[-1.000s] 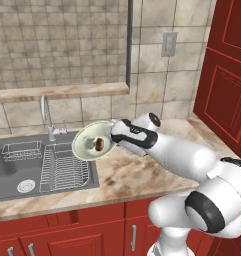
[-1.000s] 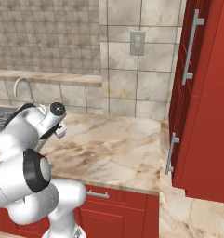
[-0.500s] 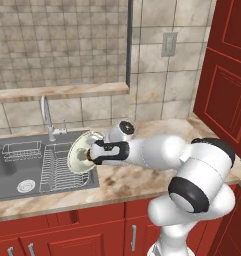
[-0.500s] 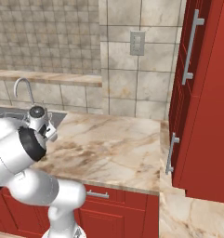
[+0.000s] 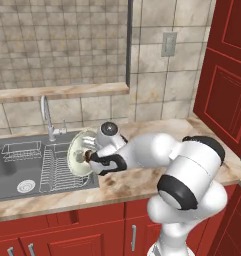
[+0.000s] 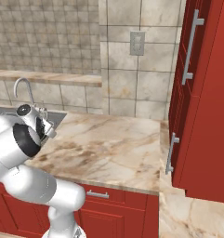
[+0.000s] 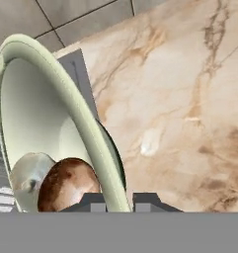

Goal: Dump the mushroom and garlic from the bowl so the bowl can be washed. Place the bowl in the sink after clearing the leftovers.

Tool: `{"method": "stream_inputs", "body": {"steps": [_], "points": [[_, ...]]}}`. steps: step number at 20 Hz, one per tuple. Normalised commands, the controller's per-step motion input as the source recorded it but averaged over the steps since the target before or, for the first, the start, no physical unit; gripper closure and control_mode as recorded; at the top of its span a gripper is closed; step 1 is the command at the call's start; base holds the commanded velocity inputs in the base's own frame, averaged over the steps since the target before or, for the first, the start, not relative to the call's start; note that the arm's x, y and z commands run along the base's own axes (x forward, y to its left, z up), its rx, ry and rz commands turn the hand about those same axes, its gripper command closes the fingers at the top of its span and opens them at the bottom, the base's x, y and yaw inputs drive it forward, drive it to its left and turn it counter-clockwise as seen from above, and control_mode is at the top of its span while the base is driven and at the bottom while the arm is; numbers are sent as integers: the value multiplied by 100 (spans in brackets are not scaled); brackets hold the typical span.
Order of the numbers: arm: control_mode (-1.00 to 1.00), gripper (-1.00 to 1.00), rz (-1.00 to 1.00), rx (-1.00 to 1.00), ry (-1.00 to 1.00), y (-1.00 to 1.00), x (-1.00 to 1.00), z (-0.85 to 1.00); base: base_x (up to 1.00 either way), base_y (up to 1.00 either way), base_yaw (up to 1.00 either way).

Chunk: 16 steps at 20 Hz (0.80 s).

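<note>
Tipping the bowl (image 7: 66, 94) on edge over the sink (image 5: 12, 170), gripper (image 7: 119, 200) clamps its rim; mushroom (image 7: 68, 185) and garlic (image 7: 29, 178) remain inside; dumping unfinished.

I see the bowl (image 7: 51, 94) is glossy and smooth, like glazed ceramic. The mushroom (image 7: 66, 185) has a shiny brown skin, the garlic (image 7: 29, 180) a pale, smooth one. The countertop (image 7: 179, 99) looks like polished marble. The sink (image 5: 22, 170) is matt grey metal, its tap (image 5: 46, 112) chrome.
</note>
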Motion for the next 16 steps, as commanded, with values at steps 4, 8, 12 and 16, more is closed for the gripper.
{"method": "stream_inputs", "body": {"steps": [4,8,12,16], "points": [[-100,100,0,-15,-15,26,-3,21,0,0,0],[-100,100,0,-10,1,11,0,0,0,0,0],[-100,100,0,-17,-3,30,-1,0,0,0,0],[-100,100,2,-24,-4,46,-8,0,0,0,0]]}}
